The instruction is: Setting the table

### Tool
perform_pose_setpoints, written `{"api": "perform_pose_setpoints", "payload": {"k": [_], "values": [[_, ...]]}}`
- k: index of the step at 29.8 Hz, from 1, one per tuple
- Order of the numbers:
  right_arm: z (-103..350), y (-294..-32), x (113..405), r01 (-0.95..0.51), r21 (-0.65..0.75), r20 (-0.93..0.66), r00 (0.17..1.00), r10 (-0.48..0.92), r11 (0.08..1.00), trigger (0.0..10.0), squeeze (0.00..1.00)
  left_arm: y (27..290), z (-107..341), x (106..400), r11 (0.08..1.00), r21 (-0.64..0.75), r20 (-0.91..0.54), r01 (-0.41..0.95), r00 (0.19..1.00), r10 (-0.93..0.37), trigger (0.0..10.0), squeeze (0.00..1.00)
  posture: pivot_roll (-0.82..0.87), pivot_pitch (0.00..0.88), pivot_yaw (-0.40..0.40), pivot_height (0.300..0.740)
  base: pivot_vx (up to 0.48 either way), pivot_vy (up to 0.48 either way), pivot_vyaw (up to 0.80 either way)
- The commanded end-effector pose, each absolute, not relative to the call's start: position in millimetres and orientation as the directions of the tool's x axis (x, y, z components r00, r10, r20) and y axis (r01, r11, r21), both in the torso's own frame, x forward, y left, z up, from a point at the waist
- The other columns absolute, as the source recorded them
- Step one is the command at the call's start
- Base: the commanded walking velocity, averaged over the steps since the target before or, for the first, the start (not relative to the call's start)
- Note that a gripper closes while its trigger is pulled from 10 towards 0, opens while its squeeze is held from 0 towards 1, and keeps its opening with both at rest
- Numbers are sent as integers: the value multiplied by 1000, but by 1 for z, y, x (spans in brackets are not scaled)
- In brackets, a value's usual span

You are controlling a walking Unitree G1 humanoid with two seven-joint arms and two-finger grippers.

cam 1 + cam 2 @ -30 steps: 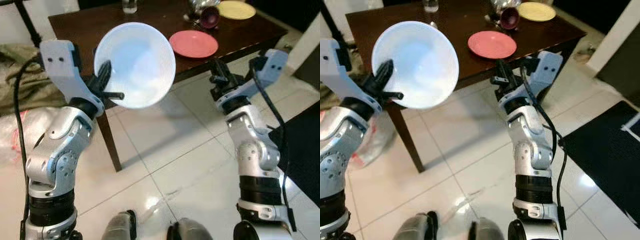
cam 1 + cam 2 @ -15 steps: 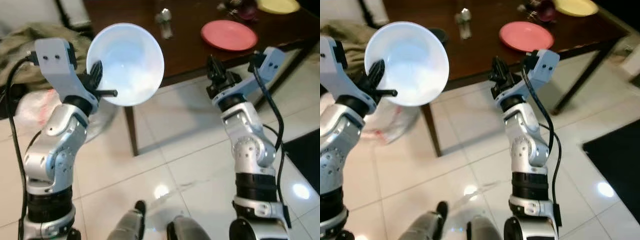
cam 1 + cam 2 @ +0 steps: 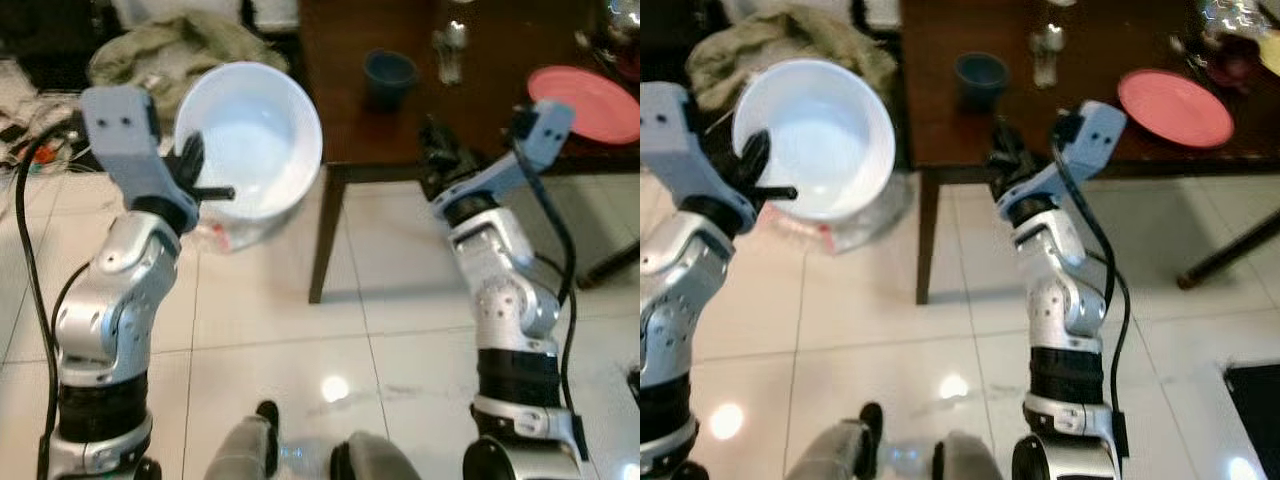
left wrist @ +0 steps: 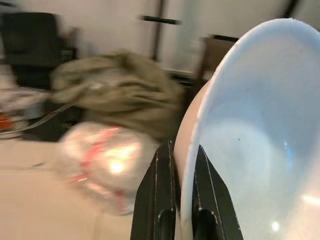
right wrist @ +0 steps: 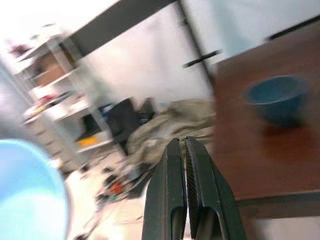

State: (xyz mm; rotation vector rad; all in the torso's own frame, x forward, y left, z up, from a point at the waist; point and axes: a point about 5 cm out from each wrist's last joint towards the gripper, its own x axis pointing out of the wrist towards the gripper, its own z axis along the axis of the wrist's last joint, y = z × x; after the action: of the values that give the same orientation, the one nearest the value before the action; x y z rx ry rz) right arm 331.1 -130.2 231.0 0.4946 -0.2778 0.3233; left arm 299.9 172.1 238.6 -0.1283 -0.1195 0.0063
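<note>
You have the table (image 3: 520, 110) ahead and to the right, its near corner leg standing on the floor (image 3: 300, 350) between the two arms; on the table, a small bowl (image 3: 388, 72) sits near the left edge, a shaker (image 3: 447, 55) just right of it, and a plate (image 3: 588, 102) further right near the front edge; the left gripper (image 3: 200, 178) holds a large bowl (image 3: 250, 140) left of the table, above a plastic bag (image 4: 102, 167) on the floor; a heap of cloth (image 3: 165, 50) lies behind the bag; the right gripper (image 3: 440, 150) sits at the table's front edge.
</note>
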Motion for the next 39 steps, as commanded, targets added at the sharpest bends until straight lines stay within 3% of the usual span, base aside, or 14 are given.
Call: {"api": "perform_pose_setpoints", "payload": {"k": [1, 14, 16, 39], "values": [[227, -134, 330, -357, 422, 321, 918, 231, 834, 10000, 0, 173, 232, 301, 993, -112, 86, -28, 996, 38, 10000, 0, -62, 55, 27, 740, 0, 0, 800], [226, -133, 329, -364, 420, 324, 916, 237, 832, 10000, 0, 181, 225, 305, 991, -70, 35, -118, 992, 121, 10000, 0, -61, 57, 28, 740, 0, 0, 800], [225, -133, 329, -362, 419, 323, 916, 236, 832, 10000, 0, 186, 226, 306, 987, 11, 47, -158, 986, 158, 10000, 0, -61, 58, 27, 740, 0, 0, 800], [223, -147, 332, -305, 375, 316, 930, 188, 876, 10000, 0, 188, 236, 314, 991, 46, 134, -124, 984, 117, 10000, 0, -65, 54, 28, 740, 0, 0, 800]]}}
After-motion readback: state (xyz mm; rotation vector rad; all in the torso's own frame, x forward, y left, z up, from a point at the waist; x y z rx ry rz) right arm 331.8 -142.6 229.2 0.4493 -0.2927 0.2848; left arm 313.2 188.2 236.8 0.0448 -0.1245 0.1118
